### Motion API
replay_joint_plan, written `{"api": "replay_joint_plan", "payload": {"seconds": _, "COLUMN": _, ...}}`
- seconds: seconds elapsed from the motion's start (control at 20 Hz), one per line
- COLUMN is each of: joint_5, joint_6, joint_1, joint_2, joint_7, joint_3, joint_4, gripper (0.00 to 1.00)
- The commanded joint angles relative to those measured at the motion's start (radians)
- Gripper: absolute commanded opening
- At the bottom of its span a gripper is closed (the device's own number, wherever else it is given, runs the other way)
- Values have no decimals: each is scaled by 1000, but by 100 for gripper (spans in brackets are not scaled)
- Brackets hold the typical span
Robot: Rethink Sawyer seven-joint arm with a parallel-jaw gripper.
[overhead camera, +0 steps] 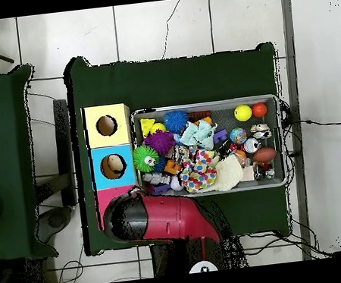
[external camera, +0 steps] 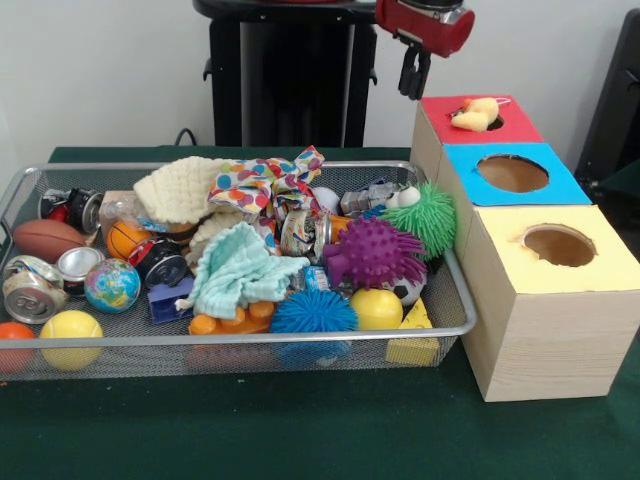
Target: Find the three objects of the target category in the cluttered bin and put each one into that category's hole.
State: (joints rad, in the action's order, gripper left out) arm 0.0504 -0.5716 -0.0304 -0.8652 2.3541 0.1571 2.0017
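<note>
Wire bin (external camera: 240, 338) of toys, no readable labels

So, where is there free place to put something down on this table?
Free: the green cloth in front of the wire-mesh tray, and the strip behind the tray toward the pedestal. Crowded: the tray is full, and the three wood boxes stand against its end.

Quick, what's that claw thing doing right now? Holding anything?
Gripper: above the red hole, holding nothing; open or shut cannot be told.
</note>
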Motion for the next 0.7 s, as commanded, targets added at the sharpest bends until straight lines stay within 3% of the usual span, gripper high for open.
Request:
{"api": "replay_joint_plan", "payload": {"seconds": 0.05, "joint_5": -34, "joint_6": -160, "joint_1": -17, "joint_2": -13, "joint_7": 83, "joint_3": 9, "joint_4": -84, "gripper": 0}}
{"api": "replay_joint_plan", "payload": {"seconds": 0.4, "joint_5": 37, "joint_6": -169, "joint_1": -26, "joint_2": -33, "joint_7": 135, "joint_3": -19, "joint_4": -58, "gripper": 0}}
{"api": "replay_joint_plan", "payload": {"seconds": 0.7, "joint_5": 101, "joint_6": -66, "joint_1": -59, "joint_2": 20, "joint_7": 209, "joint_3": -39, "joint_4": -38, "gripper": 0}}
